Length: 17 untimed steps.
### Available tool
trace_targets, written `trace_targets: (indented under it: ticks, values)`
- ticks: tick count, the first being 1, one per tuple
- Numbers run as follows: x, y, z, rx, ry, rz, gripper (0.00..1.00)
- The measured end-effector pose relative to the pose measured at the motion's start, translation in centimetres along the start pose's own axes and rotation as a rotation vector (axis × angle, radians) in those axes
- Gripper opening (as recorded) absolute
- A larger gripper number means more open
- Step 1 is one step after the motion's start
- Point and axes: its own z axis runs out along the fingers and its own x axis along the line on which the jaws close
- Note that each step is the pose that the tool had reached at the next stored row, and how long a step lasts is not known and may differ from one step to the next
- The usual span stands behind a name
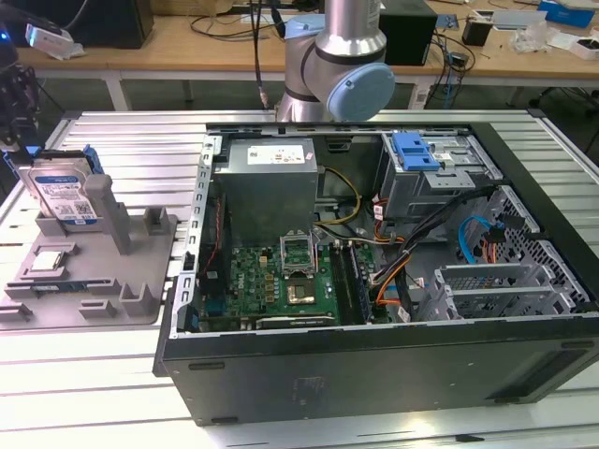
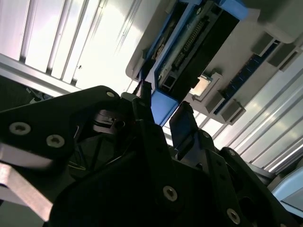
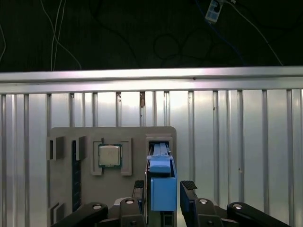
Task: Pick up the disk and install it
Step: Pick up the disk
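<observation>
Two fingers of the gripper straddle the disk, jaws narrowly parted, not yet pinching. We judge it stiff, dense, shock-shy (hold blue frame edges, never label).

One disk and one square chip sit in one grey fixture tray; beside the tray stands one open computer case, holding one motherboard.

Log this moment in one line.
phase: pre-grasp | gripper: open, fingers astride blue-framed silver hard disk | disk: upright in grey holder, not installed
</observation>
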Motion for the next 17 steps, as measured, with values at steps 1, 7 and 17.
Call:
trace_targets:
  ticks: [1, 7, 17]
  values:
    - [0.00, 0.00, 0.07, 0.0001, 0.0000, 0.000, 0.44]
    - [-0.02, -0.01, 0.45, 0.0000, 0.0000, 0.000, 0.44]
    - [-0.06, -0.03, 1.24, 0.0000, 0.0000, 0.000, 0.44]
